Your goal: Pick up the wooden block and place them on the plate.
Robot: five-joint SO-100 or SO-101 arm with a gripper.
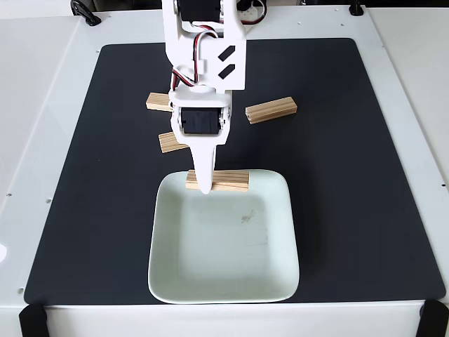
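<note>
Fixed view, near edge first. Two black straps or clips sit at the front corners of the white table, smooth and matte. On it lies a black mat, flat, rounded corners, dull finish.

Plate is nearest on the mat: pale mint-green, square w/ rounded corners, shallow raised rim, glossy glaze, a few faint marks in the middle. It sits just below the gripper in the picture, its far rim directly under the fingertip.

Gripper: white plastic, long tapered finger pointing down at the plate's far rim. Tip overlaps a wooden block, a pale light-brown bar w/ lengthwise grain, crosswise at the far rim, sticking out more to the right of the finger than to the left. From this angle the second finger is hidden, so how far the jaws are apart can't be told, nor whether the block is actually clamped.

Farther back, 3 more blocks on the mat, same wood & shape. One just left of the gripper body, partly behind it, slightly tilted. One farther left & up, half hidden by the arm. One to the right, well apart, tilted.

Arm above: white printed shell, black servo, red/black/white wires.
</note>
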